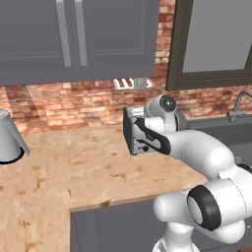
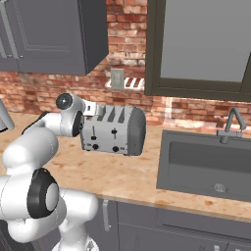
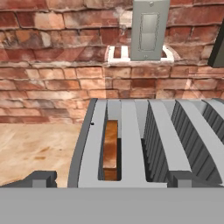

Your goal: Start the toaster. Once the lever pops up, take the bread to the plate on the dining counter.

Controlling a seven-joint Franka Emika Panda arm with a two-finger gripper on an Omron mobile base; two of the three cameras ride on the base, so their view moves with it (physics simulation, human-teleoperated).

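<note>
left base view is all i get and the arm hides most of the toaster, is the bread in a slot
Observer: Yes. In the hand view the bread stands in one slot of the toaster; the slot beside it looks empty.
Operator: is the gripper on a lever
Observer: No. The gripper is open above the toaster's top, and in the right base view both levers on the front have nothing touching them.

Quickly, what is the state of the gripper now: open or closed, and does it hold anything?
Gripper: open, holding nothing; its fingertips stand wide apart above the toaster, with the bread in the slot.
</note>
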